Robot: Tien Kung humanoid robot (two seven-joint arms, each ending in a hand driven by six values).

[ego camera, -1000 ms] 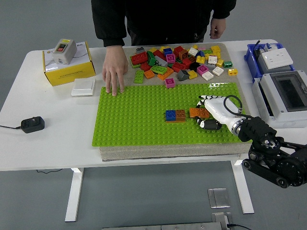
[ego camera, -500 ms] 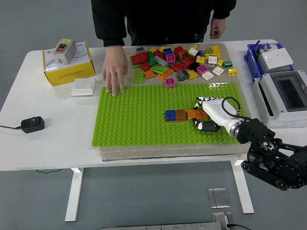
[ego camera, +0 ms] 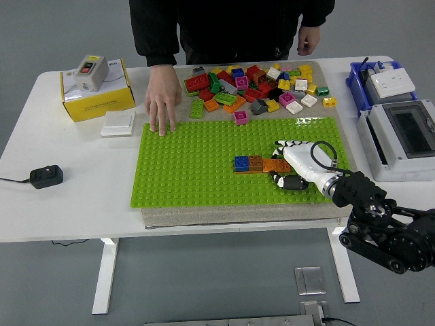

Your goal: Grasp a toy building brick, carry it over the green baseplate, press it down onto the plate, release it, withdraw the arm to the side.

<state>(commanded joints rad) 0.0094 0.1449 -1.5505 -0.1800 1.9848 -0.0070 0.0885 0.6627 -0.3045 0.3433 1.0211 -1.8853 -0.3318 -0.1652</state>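
While the right hand holds the orange brick against the green baseplate, the main risk I see is a poor seat: if the studs are not lined up with the row already there, pressing could leave it tilted or push the blue brick and brown brick loose. Pulling away with fingers curled round it could also lift it back off.

From the head view, the orange brick sits on the plate just right of the brown one, seemingly touching it, with the white fingers over its far right side and the thumb on the near side, so the hand looks pinched on it. Whether it is fully pressed home I cannot tell. A person's hand rests flat at the plate's far left corner, near the loose brick pile on the surface. No left arm shows.
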